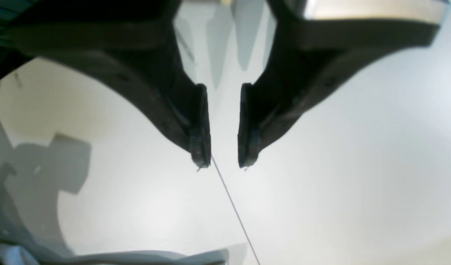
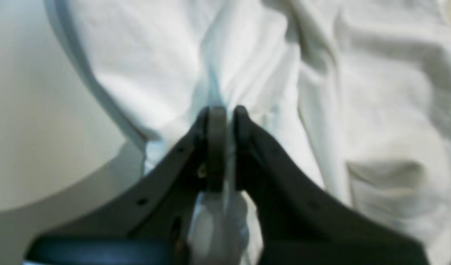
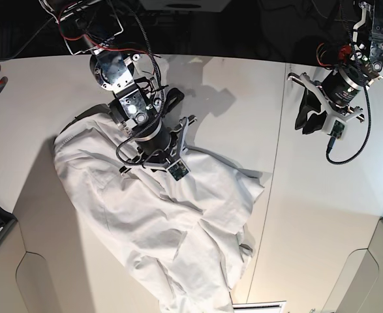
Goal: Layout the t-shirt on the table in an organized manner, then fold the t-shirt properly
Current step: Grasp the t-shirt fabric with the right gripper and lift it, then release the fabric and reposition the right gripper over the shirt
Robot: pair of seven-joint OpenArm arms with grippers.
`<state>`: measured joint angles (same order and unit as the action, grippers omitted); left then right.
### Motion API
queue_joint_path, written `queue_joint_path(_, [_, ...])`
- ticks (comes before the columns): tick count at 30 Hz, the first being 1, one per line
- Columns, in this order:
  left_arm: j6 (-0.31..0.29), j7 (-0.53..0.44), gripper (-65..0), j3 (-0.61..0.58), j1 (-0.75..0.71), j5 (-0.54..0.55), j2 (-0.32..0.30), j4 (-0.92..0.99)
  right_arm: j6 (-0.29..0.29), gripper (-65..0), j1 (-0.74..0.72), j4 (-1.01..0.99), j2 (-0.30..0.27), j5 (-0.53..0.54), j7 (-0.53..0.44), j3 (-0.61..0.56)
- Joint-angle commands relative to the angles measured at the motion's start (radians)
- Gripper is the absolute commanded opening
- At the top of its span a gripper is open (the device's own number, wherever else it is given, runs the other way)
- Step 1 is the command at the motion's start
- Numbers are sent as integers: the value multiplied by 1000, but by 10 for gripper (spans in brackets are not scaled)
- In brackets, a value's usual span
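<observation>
One dark seam (image 3: 274,176) beside t-shirt (image 3: 158,222).

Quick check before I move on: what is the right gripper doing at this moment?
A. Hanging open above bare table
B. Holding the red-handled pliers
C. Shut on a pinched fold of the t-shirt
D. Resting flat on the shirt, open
C. In the right wrist view the right gripper is closed with a fold of the t-shirt bunched between its fingers, while the left gripper hangs over bare table.
</observation>
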<state>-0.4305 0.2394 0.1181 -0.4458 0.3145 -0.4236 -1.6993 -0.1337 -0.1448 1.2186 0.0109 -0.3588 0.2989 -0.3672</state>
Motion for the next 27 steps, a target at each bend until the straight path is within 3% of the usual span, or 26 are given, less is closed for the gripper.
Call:
queue_joint_path(1, [1, -21, -482, 6, 3, 11, -11, -14, 6, -650, -16, 66, 6, 2, -2, 0])
queue_joint_path(7, [1, -21, -482, 6, 4, 11, -11, -14, 0, -650, 71, 394, 5, 130, 269, 0])
queue_joint_path(10, [1, -21, -482, 6, 11, 11, -11, -14, -13, -650, 132, 524, -6, 169, 334, 0])
queue_joint_path(19, [1, -18, -482, 6, 16, 11, -11, -14, -13, -650, 391, 739, -141, 184, 391, 0])
queue_joint_path(27, [0, -18, -482, 6, 30, 11, -11, -14, -14, -650, 544, 766, -269, 164, 394, 0])
